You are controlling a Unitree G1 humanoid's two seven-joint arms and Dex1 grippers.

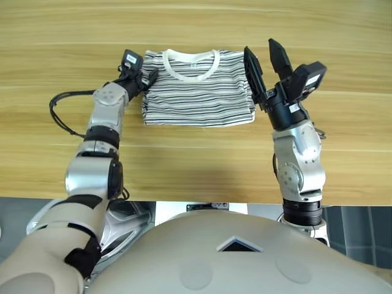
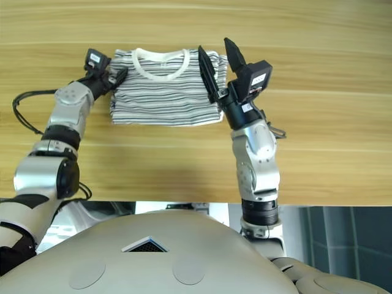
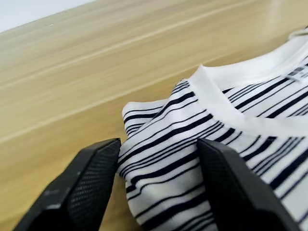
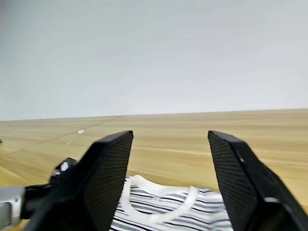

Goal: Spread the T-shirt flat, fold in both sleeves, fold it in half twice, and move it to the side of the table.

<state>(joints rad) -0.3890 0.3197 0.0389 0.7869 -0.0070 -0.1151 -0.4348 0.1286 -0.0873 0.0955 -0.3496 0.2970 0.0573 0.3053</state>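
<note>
Fig. – striped T-shirt [image 1: 197, 92] lies folded on wooden table [image 1: 184, 159] | L gripper [image 3: 159, 144]: fingers apart, shoulder corner betw. them, unpinched | R gripper [image 1: 260, 46]: spread, empty, above opp. edge | tip: pinch all layers at both corners.

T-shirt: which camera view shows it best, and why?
The left eye view: the folded T-shirt lies almost wholly uncovered. In the right eye view the right gripper overlaps its edge more. The left wrist view gives one corner, the right wrist view the collar end.
</note>
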